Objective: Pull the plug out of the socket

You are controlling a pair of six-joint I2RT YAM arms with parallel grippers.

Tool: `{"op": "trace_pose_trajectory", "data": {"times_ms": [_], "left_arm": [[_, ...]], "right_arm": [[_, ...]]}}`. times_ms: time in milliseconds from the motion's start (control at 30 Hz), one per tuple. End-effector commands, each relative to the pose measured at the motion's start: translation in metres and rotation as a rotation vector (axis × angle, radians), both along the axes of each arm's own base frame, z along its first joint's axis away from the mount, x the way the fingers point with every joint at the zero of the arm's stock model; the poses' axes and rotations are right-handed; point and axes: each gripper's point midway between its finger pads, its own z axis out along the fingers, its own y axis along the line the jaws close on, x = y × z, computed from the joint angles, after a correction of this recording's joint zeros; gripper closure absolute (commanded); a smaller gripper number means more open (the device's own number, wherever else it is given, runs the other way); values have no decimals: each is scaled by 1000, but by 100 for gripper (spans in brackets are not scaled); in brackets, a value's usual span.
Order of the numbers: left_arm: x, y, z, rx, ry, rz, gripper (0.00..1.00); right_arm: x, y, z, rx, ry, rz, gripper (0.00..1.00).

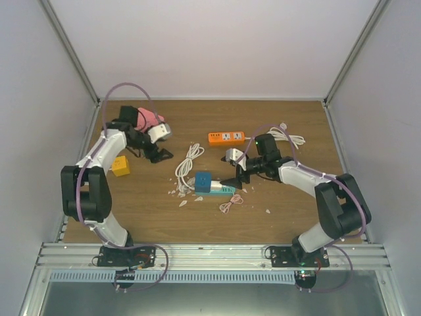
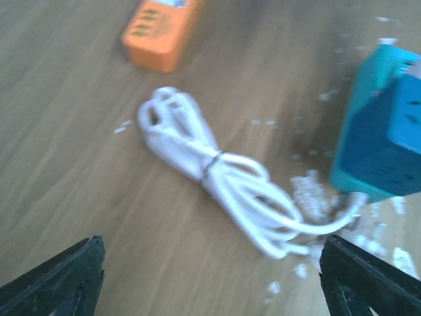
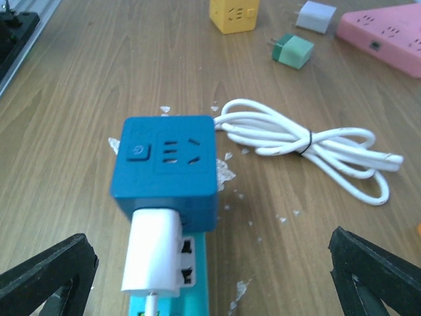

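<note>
White plug (image 3: 152, 253) is seated against the near face of the blue cube socket (image 3: 168, 164); left tool (image 2: 210, 263) and right tool (image 3: 209, 263) gape wide, holding nothing.

View is blurred. Two black fingers (image 2: 66, 280) sit at the lower corners, set wide apart, with nothing between them. On the wooden surface (image 2: 66, 164) a white cable bundle (image 2: 217, 174), cinched at its middle by a thin tie, lies diagonally at centre. An orange power strip (image 2: 161, 33) lies at the top edge, apart from the bundle. A blue cube socket (image 2: 385, 131) stands at right, among white flecks (image 2: 309, 191); the bundle's lower loops reach just beside its base.
</note>
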Motion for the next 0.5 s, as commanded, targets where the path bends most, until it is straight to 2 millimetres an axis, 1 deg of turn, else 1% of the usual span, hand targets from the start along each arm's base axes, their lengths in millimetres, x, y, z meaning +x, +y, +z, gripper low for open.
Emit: {"op": "trace_pose_trajectory", "data": {"times_ms": [0, 133, 233, 367, 467], "left_arm": [[-28, -47, 0, -57, -110, -178, 7], [-62, -84, -13, -104, -89, -297, 1], [-83, -101, -26, -117, -109, -356, 1], [-98, -118, -38, -134, -135, -390, 1], [-105, -130, -47, -125, -155, -419, 1]], "right_arm": [[-16, -9, -9, -40, 3, 27, 3], [-14, -8, -18, -83, 14, 11, 6], [-16, -6, -26, -120, 23, 6, 8], [-21, 0, -36, -165, 30, 8, 12], [-20, 6, -46, -210, 29, -1, 15]]}}
